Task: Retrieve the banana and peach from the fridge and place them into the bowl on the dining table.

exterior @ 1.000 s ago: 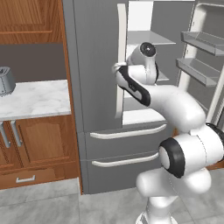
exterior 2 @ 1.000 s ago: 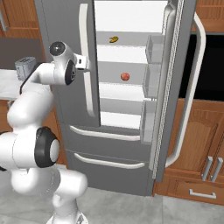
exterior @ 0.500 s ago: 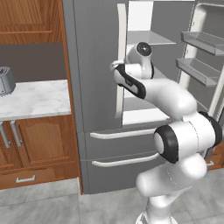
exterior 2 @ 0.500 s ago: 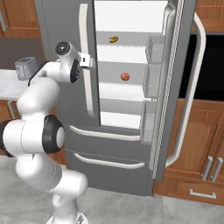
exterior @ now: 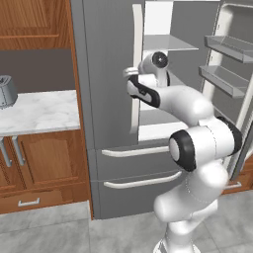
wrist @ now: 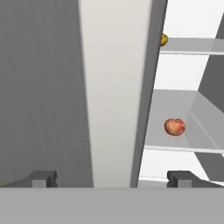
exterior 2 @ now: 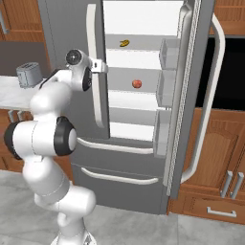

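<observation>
The gripper (wrist: pixel 111 178) hangs wide open before the closed left door's white handle (wrist: pixel 114 87) of the fridge (exterior 2: pixel 62 38). Inside, the peach (exterior 2: pixel 137 84) sits on a middle shelf, with what looks like the banana (exterior 2: pixel 124 43) one shelf higher.

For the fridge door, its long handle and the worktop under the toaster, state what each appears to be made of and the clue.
Fridge door: matte grey painted metal, apparently; flat, no reflections.
Handle: smooth white plastic or enamel; uniform, curved.
Worktop: polished marble or an imitation; white with grey veining.
</observation>
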